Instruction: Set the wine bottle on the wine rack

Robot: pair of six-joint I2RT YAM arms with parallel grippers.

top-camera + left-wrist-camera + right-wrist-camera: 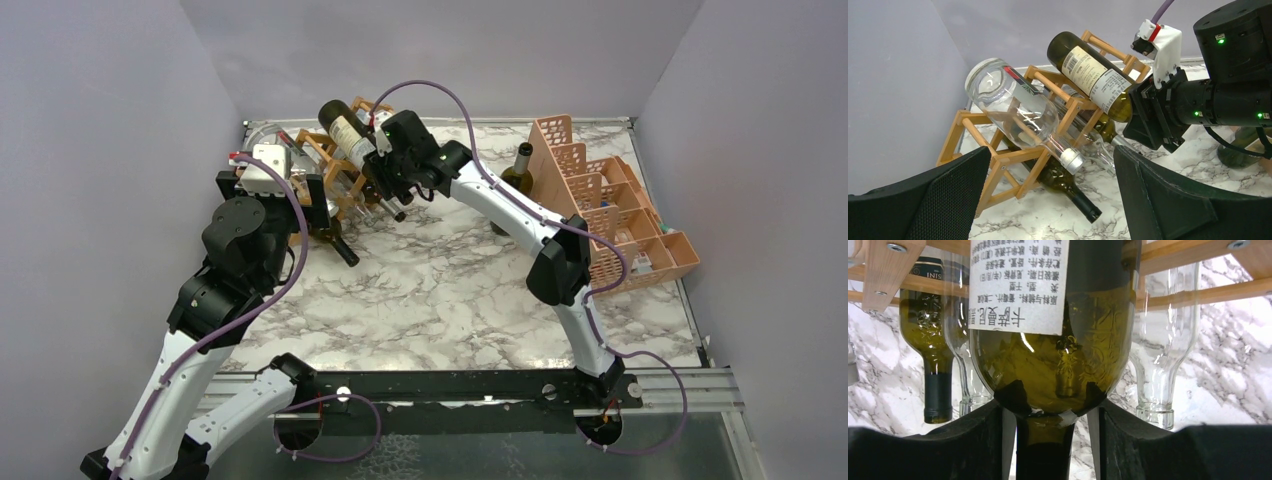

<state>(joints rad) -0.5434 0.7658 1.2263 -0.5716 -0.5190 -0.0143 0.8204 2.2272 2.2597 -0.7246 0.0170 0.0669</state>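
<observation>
The wine bottle [345,128], olive green with a white label, lies tilted on the top row of the light wooden wine rack [328,178] at the back left. It also shows in the left wrist view [1093,75] and in the right wrist view [1053,350]. My right gripper [380,165] stands around its neck [1045,440]. Thin gaps show on both sides between the fingers [973,440] and the neck, so it reads as open. My left gripper [1050,200] is wide open and empty on the near side of the rack [998,157].
The rack also holds a clear bottle [1018,105] and a dark green bottle [1068,187] with its neck poking out low. Another green bottle [517,170] stands upright beside a pink plastic crate [610,210] at the back right. Grey walls close in at left and back.
</observation>
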